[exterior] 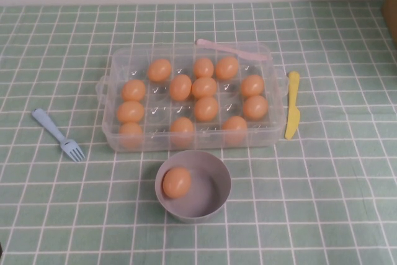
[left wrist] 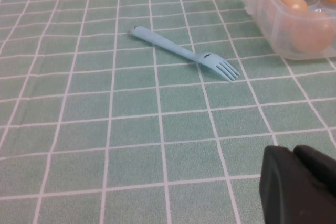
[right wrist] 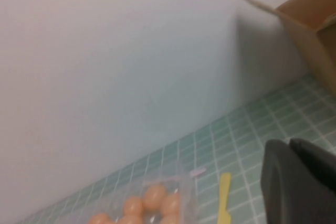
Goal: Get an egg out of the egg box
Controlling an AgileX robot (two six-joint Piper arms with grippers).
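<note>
I am looking at the egg box (exterior: 118, 66) sitting mid-worktop, a little toward the far edge, with one egg (exterior: 177, 182) already lying in the grey bowl (exterior: 218, 172) just on its near side, so I am judging the lift as either done or about to be repeated. Neither arm is showing in the high view. The right tool (right wrist: 294, 182) is hanging high near the worktop's right side with its jaws together and holding nothing; the left tool (left wrist: 294, 182) is hovering low over the left part of the worktop near the blue fork (left wrist: 184, 53), and its jaws are together too, holding nothing. If I am going in for another egg, I am opening the right tool before descending, coming straight down over an egg on the box's right side that has free cups around it, closing gently across its narrow waist, and lifting vertically so the light plastic box is not dragging along. Counting: thirteen eggs in the box, one in the bowl, one bowl, one fork, one yellow knife (exterior: 292, 105) just beside the box's right side, one pink strip (exterior: 232, 49) on its far rim.
</note>
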